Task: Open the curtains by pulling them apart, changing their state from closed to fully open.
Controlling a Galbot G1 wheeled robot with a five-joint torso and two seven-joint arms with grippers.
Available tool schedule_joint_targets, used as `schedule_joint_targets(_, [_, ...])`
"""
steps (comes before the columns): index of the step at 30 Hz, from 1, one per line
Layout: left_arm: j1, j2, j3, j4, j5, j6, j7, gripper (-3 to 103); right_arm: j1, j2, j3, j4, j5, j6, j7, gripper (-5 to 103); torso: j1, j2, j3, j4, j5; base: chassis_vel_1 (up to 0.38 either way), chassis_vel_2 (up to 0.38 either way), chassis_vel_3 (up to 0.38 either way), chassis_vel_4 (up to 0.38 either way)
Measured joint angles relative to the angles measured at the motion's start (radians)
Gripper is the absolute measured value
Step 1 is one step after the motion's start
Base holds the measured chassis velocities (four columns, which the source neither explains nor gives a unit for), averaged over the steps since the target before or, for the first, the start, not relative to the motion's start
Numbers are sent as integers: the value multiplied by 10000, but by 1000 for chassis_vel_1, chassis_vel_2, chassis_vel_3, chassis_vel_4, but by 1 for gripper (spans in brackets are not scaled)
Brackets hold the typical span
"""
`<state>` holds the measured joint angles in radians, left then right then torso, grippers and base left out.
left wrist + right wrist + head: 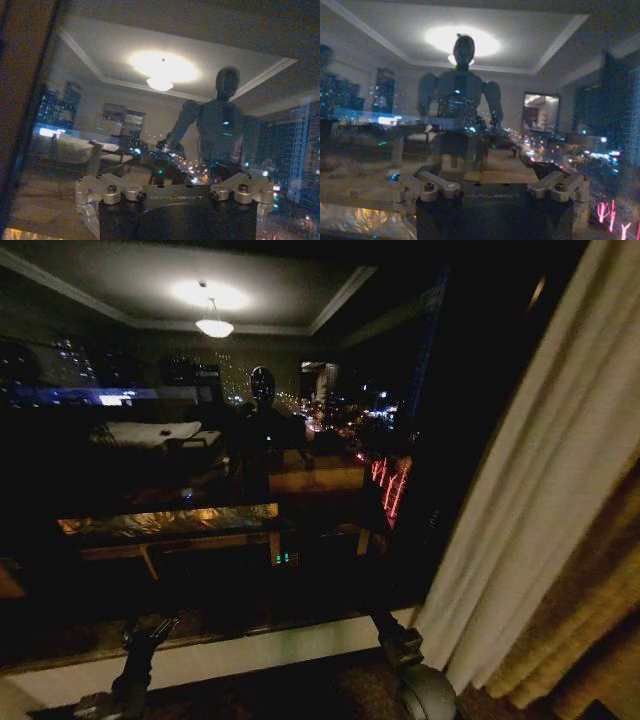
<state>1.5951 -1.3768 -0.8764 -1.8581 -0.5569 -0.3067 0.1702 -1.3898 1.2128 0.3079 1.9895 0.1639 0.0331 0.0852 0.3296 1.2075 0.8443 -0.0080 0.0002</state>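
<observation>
Both grippers, left (175,210) and right (492,212), hang spread before the window (250,440); we should confirm the curtain (530,490) is bunched beside it.

A pale window sill (250,650) runs along the foot of the dark glass, from the left edge across to the gathered curtains (530,490) on the right. Nothing lies on its top. The cream sheer panel hangs down past the sill's right end, with a thicker golden-brown drape (590,620) just beside it. Below the sill, dark floor (300,695) shows
</observation>
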Motion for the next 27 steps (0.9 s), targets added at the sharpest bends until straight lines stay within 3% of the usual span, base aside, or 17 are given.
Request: schedule_joint_targets(27, [0,0,0,0,0,0,0,100,0,0,0,0,1,-1,0,100,-1,0,0,0,-3,372,333,-373,-336])
